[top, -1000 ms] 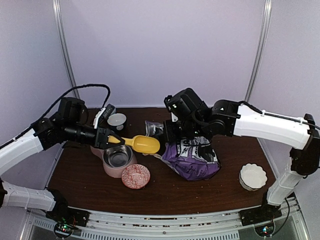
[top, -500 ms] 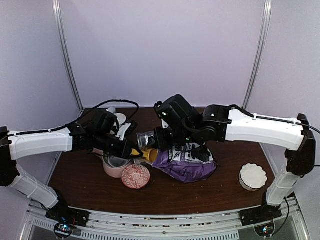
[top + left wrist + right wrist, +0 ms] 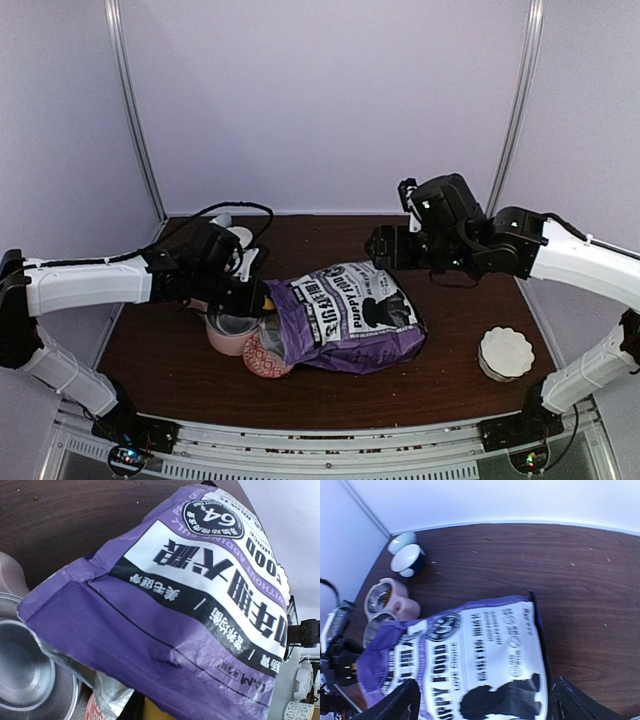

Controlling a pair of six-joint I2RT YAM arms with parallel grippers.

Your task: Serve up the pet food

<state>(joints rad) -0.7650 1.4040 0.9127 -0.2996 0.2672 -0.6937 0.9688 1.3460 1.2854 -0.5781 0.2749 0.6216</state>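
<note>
Though the right end effector (image 3: 380, 247) hangs with its two fingers spread wide and nothing between them, it sits just beyond the far edge of the large purple plastic bag with the white label and black puppy silhouette (image 3: 350, 315). The bag lies flat, label up, on the dark wooden bench (image 3: 460, 310). Across from it, the left end effector (image 3: 252, 296) is tucked against the bag's left end, still closed on the yellow scoop. That left end looks like the mouth: silvery lining shows there, draped over the pink double feeder with steel bowls (image 3: 222, 338) and a small red patterned dish (image 3: 262, 365). The pet food itself is out of sight inside the bag. A white fluted bowl (image 3: 505, 352) stands well apart on the right. To my eye the bag will handle badly, being slick, limp film with a loose load that slides and sags wherever it is lifted. I would pinch a flap at the mouth, near a corner where the film doubles, rather than the smooth belly.
</note>
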